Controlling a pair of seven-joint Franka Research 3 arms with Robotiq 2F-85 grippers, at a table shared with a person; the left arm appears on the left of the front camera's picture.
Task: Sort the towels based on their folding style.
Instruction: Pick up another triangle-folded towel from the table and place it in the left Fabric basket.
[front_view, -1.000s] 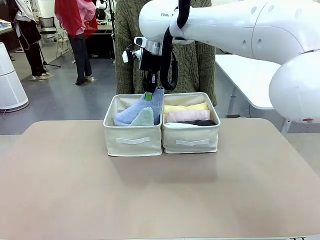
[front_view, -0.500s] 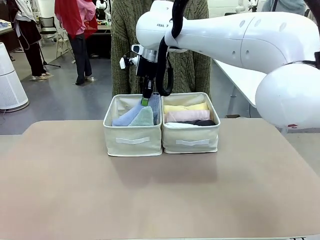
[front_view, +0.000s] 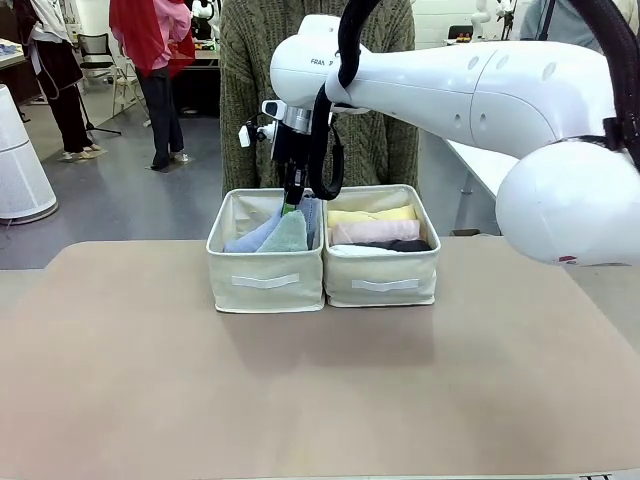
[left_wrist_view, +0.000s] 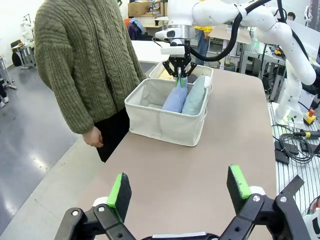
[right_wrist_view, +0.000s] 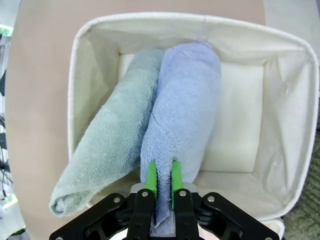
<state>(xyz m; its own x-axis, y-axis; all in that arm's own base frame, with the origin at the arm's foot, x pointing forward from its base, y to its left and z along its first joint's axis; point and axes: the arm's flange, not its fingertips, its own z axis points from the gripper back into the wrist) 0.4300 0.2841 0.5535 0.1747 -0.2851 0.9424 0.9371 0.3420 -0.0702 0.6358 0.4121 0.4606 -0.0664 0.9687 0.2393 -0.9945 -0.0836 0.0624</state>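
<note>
Two cream bins side by side at frame centre, the right gripper (front_view: 291, 203) clamped on the light blue towel (right_wrist_view: 182, 125).

Its green pads pinch a fold of that towel above the left bin (front_view: 264, 282), where the mint green towel (front_view: 287, 235) leans against the blue one; the bin's front wall hides both towels' lower ends in the front view. In the right bin (front_view: 382, 281) the yellow towel (front_view: 371, 214), pink towel (front_view: 374, 231) and dark grey towel (front_view: 398, 245) lie stacked, with a white towel (front_view: 345, 250) barely visible at the rim. The left gripper (left_wrist_view: 178, 191), bottom of its wrist view, holds its fingers wide apart on nothing. A person's hand (left_wrist_view: 93, 137) hangs at the table's edge, head cut off.
</note>
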